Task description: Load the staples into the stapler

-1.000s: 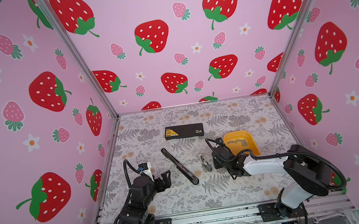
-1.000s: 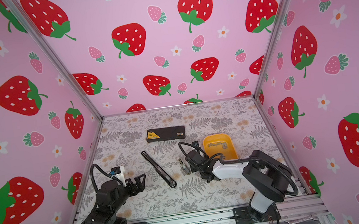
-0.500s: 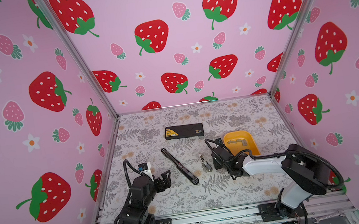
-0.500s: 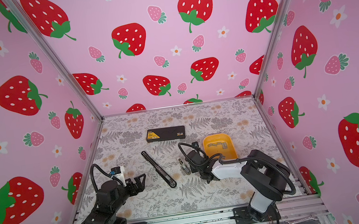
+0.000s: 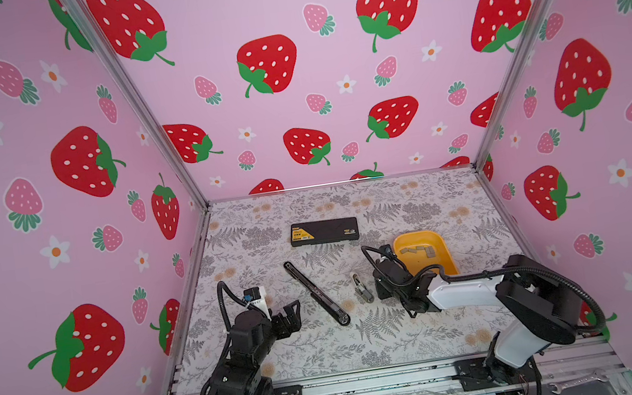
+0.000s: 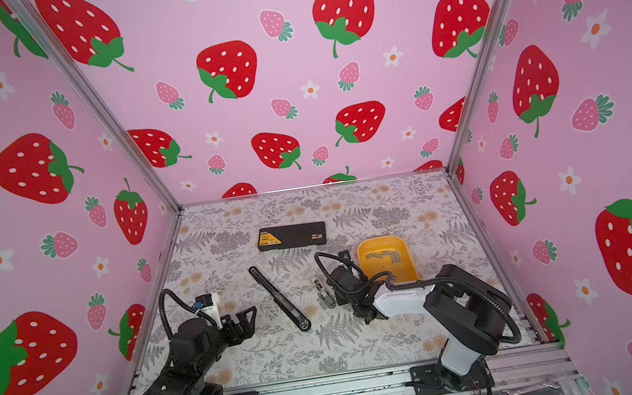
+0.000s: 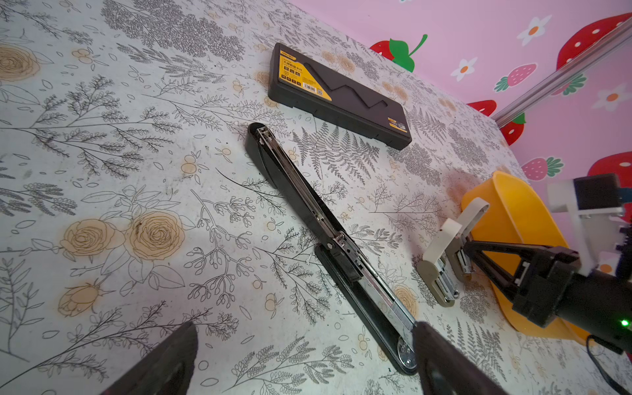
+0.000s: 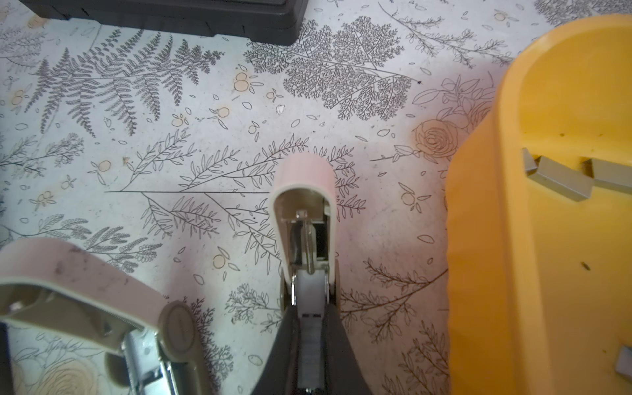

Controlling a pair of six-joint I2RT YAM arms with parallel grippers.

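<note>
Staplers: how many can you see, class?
3. Long black stapler, open, mid-table; small whitish stapler right of it; second small stapler in the right pincer, beside the yellow tray.

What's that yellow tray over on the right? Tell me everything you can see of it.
The yellow tray is a shallow, glossy dish, plastic by its look, with rounded corners and a raised rim. It sits flat on the flowered table, right of the middle. Several short grey strips of staples lie loose inside. The right arm hides part of its near edge in both top views. Nothing grips it.
</note>
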